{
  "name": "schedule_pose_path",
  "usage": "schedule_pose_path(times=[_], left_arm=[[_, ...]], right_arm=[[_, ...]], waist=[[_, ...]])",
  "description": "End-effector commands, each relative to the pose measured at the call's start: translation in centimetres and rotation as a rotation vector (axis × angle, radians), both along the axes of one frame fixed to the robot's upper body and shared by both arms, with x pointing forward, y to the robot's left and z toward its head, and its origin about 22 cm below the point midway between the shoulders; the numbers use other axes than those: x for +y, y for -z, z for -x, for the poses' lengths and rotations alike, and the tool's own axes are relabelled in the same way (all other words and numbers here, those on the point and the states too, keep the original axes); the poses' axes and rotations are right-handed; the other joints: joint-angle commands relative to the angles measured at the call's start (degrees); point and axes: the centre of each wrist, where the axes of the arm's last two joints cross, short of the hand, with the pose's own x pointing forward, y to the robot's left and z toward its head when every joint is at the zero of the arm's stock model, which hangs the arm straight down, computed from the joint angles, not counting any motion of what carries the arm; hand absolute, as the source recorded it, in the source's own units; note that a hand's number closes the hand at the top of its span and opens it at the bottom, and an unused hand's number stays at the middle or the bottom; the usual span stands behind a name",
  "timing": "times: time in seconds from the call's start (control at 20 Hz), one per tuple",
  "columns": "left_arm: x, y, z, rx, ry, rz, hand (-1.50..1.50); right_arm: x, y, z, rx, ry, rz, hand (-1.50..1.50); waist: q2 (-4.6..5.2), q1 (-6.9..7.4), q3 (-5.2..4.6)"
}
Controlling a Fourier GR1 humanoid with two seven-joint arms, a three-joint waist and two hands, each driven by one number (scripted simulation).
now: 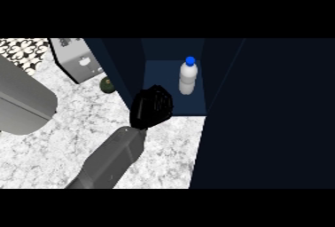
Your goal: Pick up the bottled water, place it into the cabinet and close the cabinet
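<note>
The bottled water (188, 77), clear with a blue cap, stands upright on the floor of the open dark blue cabinet (163, 68). My left hand (152, 107) hovers over the counter just in front of the cabinet's opening, below and left of the bottle. A gap separates them. Its fingers are curled closed and hold nothing. The cabinet's door (268, 115) stands open as a large dark panel filling the right of the view. My right hand is out of sight.
A grey appliance (77, 60) stands at the back left of the marble counter (59, 146), with a small dark green round object (107, 84) beside the cabinet's left wall. A large grey curved body (23, 99) occupies the left edge.
</note>
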Motion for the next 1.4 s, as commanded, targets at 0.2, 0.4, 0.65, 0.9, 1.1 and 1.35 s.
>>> schedule_pose_path(times=[0.2,0.4,0.65,0.9,1.1,1.35], left_arm=[[3.2,0.7,4.7,0.013,0.096,-0.005,-1.50],[6.8,0.7,7.0,0.005,0.122,0.002,-1.50],[8.1,0.1,9.5,0.033,0.177,0.032,-1.50],[14.3,-0.3,12.5,-0.004,0.056,-0.031,-1.50],[17.0,-1.1,14.5,0.003,0.016,-0.059,-1.50],[21.7,-2.2,16.5,-0.017,-0.042,-0.178,-1.50]], right_arm=[[3.6,-2.1,1.0,-0.036,-0.087,0.021,1.50],[5.0,-2.2,2.5,-0.061,-0.067,0.010,1.50],[5.9,-3.6,1.5,-0.060,-0.177,0.123,1.50],[7.6,-3.1,1.8,-0.008,-0.258,0.063,1.50],[9.1,-3.0,2.3,0.024,-0.337,0.007,1.50],[11.4,-1.9,1.0,0.038,-0.410,-0.026,1.50]], waist=[[-0.22,1.35,0.01],[-0.45,1.08,-0.02],[-0.42,1.39,-0.08],[-0.46,1.53,-0.12],[-0.47,0.90,-0.12],[-0.63,1.84,-0.19]])
